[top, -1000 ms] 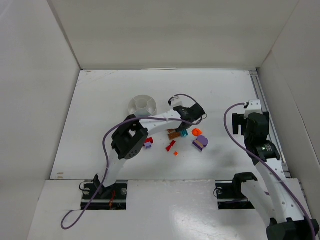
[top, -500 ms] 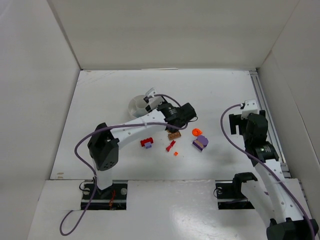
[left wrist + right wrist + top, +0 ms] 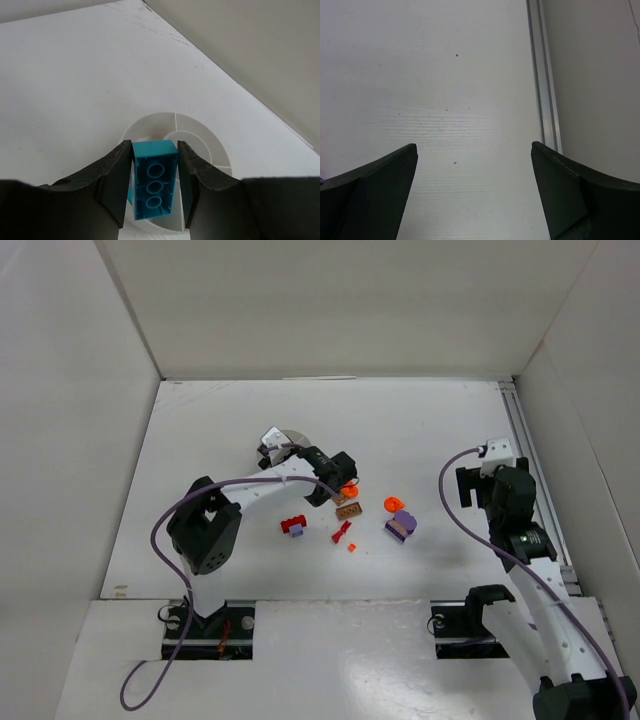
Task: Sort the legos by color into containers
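My left gripper (image 3: 154,192) is shut on a teal lego brick (image 3: 155,172), studs away from the camera, and holds it over the round white divided dish (image 3: 200,135). In the top view the left gripper (image 3: 275,450) covers most of the dish (image 3: 297,437). On the table to the right lie a red and purple lego (image 3: 294,526), a tan brick (image 3: 348,508), orange pieces (image 3: 394,504), a purple lego (image 3: 401,524) and a small red piece (image 3: 342,532). My right gripper (image 3: 496,462) is open and empty at the far right, and its wrist view (image 3: 475,165) shows only bare table.
White walls enclose the table on the left, back and right. A metal rail (image 3: 542,90) runs along the right edge beside my right gripper. A tiny orange bit (image 3: 352,547) lies near the red piece. The left arm's purple cable loops over the near left of the table.
My left gripper has swung from the lego pile back and left to the dish, carrying the teal brick. The right arm has barely moved.
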`<move>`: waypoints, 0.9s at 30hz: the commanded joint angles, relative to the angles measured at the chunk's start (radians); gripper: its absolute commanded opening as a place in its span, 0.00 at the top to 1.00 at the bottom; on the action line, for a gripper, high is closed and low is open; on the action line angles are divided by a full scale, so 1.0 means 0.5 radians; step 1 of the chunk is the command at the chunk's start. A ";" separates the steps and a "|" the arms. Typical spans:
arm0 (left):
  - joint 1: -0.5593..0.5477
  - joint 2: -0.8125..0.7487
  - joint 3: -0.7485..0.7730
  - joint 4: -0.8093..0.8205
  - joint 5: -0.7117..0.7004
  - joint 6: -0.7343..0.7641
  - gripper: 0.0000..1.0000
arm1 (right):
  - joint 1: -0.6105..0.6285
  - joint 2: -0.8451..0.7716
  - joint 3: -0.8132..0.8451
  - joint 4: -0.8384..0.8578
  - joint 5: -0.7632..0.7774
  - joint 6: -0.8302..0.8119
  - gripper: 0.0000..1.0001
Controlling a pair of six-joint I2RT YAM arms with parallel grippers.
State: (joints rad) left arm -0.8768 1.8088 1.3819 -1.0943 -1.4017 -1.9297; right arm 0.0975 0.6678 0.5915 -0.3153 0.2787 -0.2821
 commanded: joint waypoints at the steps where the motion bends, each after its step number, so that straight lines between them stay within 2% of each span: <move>1: 0.036 -0.050 0.016 -0.076 -0.206 -0.215 0.67 | -0.014 0.026 -0.002 0.146 -0.027 -0.025 0.01; 27: 0.097 0.122 -0.079 -0.076 -0.145 -0.693 0.63 | -0.014 0.063 0.017 0.164 -0.008 -0.043 0.01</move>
State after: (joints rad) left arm -0.8310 1.8668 1.3506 -1.1004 -1.4395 -1.9579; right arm 0.0975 0.7025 0.5915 -0.2821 0.2756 -0.3000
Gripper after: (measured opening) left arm 0.375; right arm 0.993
